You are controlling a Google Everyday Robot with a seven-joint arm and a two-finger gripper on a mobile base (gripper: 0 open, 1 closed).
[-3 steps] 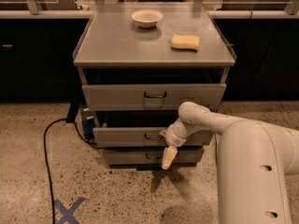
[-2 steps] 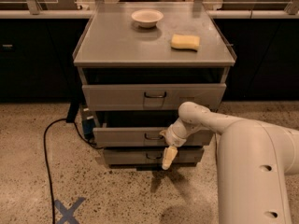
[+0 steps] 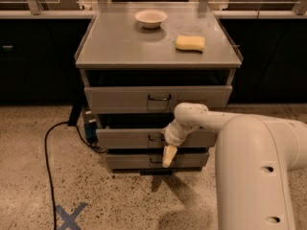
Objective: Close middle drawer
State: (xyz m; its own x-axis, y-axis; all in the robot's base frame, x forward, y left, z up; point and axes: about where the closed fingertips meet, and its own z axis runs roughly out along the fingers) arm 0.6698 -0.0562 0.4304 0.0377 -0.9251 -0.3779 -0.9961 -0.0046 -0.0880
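Observation:
The middle drawer (image 3: pixel 129 138) is the second grey front of the cabinet, with a small dark loop handle (image 3: pixel 154 138). It stands pulled out a little past the drawers above and below. My gripper (image 3: pixel 168 155) hangs from the white arm right in front of that drawer's handle, fingers pointing down over the lowest drawer front (image 3: pixel 134 161). The gripper's wrist (image 3: pixel 173 132) covers part of the middle drawer's front.
The top drawer (image 3: pixel 158 98) sits above. A white bowl (image 3: pixel 151 18) and a yellow sponge (image 3: pixel 190 43) lie on the cabinet top (image 3: pixel 120 47). A black cable (image 3: pixel 48 147) runs over the floor at left, near a blue tape cross (image 3: pixel 69 215).

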